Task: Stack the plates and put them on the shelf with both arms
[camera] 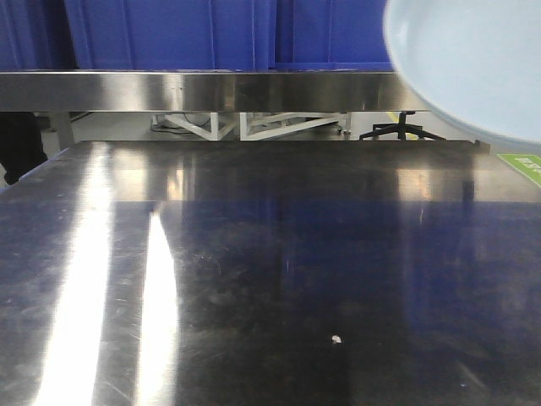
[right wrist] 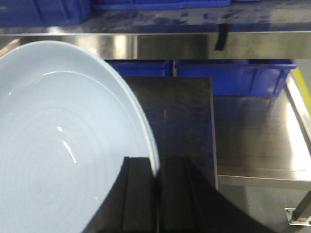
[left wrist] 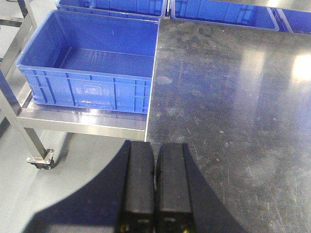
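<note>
A pale blue-white plate [right wrist: 58, 155] fills the left of the right wrist view, its rim pinched between the two black fingers of my right gripper [right wrist: 157, 167], which is shut on it. The same plate [camera: 482, 68] hangs in the air at the top right of the front view, in front of the shelf rail [camera: 203, 90]. My left gripper [left wrist: 155, 167] is shut with nothing in it, hovering over the left edge of the steel tabletop [left wrist: 233, 107]. The shelf [right wrist: 194, 44] with blue crates stands straight ahead.
An open blue crate [left wrist: 92, 63] sits on a low wheeled steel rack [left wrist: 82, 124] left of the table. More blue crates [camera: 220, 34] line the shelf behind the table. A lower steel shelf [right wrist: 262, 141] with a blue crate [right wrist: 233, 75] lies to the right.
</note>
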Tool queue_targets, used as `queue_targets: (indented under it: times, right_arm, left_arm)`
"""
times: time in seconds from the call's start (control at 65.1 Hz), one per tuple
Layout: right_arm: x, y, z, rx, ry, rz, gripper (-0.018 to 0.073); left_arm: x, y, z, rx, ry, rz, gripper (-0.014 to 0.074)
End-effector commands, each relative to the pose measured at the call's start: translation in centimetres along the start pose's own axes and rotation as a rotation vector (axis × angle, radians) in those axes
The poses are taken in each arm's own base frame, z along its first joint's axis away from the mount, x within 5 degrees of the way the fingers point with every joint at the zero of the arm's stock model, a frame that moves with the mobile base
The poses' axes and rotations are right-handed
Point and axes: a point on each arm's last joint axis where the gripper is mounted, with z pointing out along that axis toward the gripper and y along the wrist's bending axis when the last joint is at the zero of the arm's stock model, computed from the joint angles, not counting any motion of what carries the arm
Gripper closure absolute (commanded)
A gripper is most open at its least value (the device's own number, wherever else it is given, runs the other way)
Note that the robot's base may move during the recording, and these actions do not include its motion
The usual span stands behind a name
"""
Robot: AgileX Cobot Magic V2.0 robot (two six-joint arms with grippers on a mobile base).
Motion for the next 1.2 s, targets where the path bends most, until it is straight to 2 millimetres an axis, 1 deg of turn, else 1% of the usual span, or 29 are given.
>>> queue_targets:
  times: [0.0,0.092,0.2,1.183]
  right_arm:
    - [-0.9,-0.17,-1.56,-0.001,-0.141,-0.005,0.0502]
    - [-0.7,-0.26,-2.23,0.001,-0.158,-0.003,0.0502]
    - [-0.74,-0.25,-2.49,-0.002,-0.17,-0.002,0.0502]
    - [-0.73,-0.25,-2.46,-0.001,-0.168,-0.002,0.0502]
  left_arm:
    - [-1.75,-0.35,-0.44,0.026,-0.118,-0.002,0.0511]
    - [-1.75,-0.35,-0.44,0.026,-0.118,-0.002,0.0511]
    - [-1.75,-0.35,-0.44,0.026,-0.118,-0.002,0.0511]
    - [-1.75,-0.35,-0.44,0.026,-0.118,-0.002,0.0511]
